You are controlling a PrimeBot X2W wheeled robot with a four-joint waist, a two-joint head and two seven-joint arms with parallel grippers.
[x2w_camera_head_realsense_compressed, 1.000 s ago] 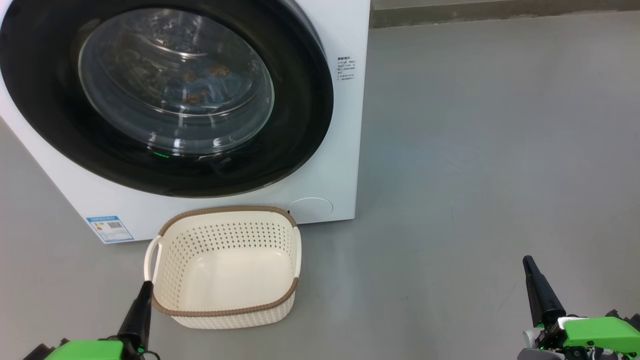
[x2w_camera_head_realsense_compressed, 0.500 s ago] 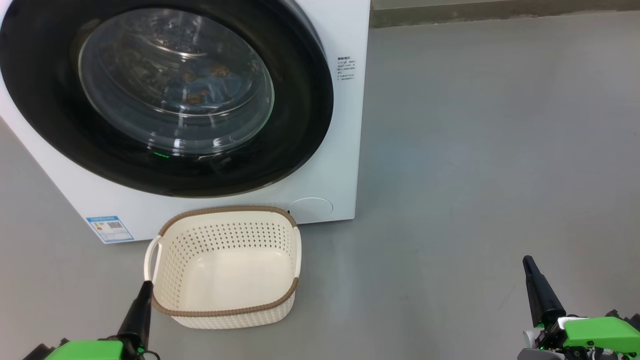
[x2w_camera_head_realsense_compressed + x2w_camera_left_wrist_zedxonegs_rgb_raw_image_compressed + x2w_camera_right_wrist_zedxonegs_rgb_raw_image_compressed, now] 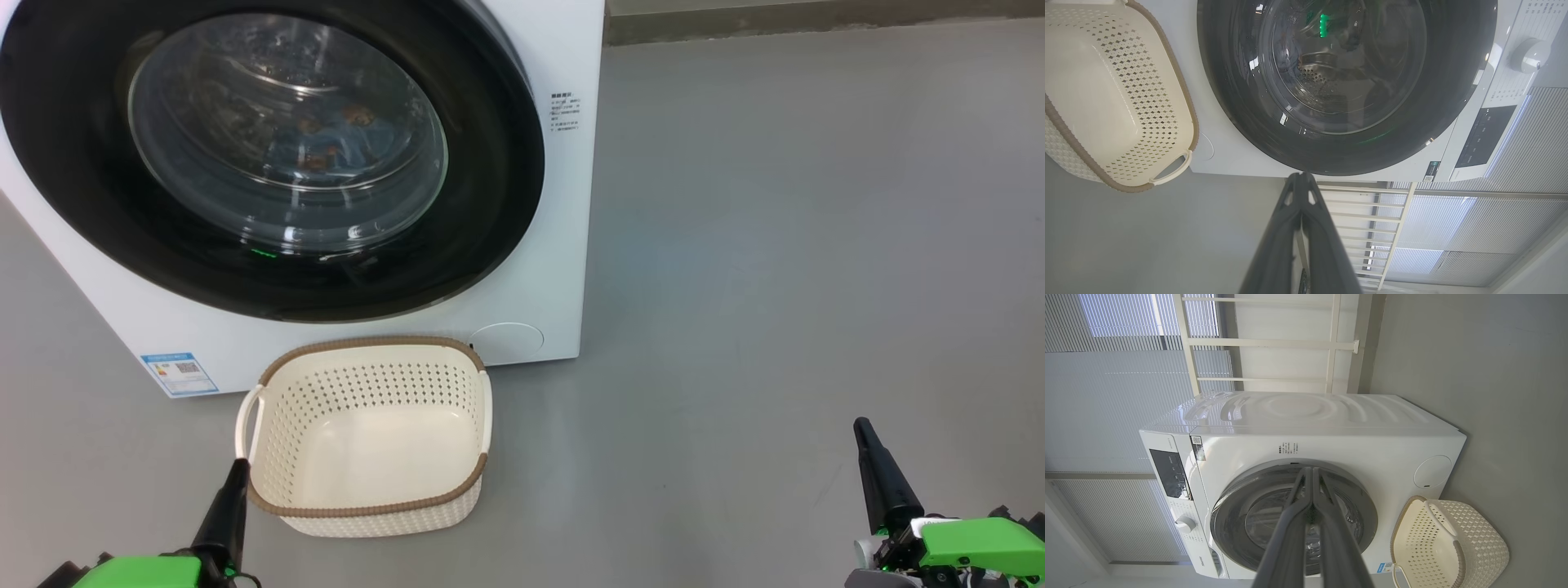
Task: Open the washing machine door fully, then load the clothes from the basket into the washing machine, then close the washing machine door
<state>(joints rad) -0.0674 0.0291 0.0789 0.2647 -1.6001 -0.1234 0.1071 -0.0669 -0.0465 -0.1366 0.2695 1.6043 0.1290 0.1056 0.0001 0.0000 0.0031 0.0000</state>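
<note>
The machine (image 3: 563, 261) stands on the grey floor (image 3: 775, 245). Its round black door (image 3: 498, 171) is shut flat against the front. Behind the glass, the clothes (image 3: 326, 139) lie inside the drum, blue with little orange spots. The basket (image 3: 359, 384) sits on the floor just in front of the machine, under the door, and its bare cream bottom shows. A blue sticker (image 3: 180, 374) is on the machine, near the basket. The left end effector (image 3: 239, 469) is pinched tight and holds nothing; its tip is just beside the basket's left corner. The right end effector (image 3: 863, 429) is pinched tight too, holding nothing, well apart over the floor.
</note>
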